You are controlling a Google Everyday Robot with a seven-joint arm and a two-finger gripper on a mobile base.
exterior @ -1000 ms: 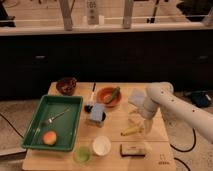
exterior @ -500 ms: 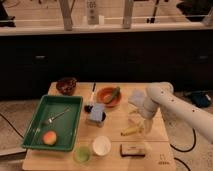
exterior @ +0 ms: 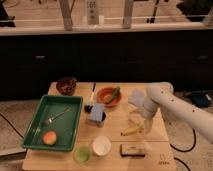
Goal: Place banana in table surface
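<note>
The small yellow banana [exterior: 131, 131] is low over or on the light tan table surface [exterior: 115, 132], right of centre, whether it touches the wood I cannot tell. My gripper [exterior: 143, 123] hangs from the white arm that comes in from the right. It is right at the banana's right end, just above it. The gripper's body hides where it meets the banana.
A green tray [exterior: 35, 131] with a fork and an orange fruit [exterior: 49, 138] stands at the left. An orange bowl [exterior: 105, 97] with a green item, a dark bowl [exterior: 66, 85], a blue-grey box [exterior: 96, 115], a white cup [exterior: 101, 145], a green cup [exterior: 82, 153] and a dark block [exterior: 132, 150] surround the banana.
</note>
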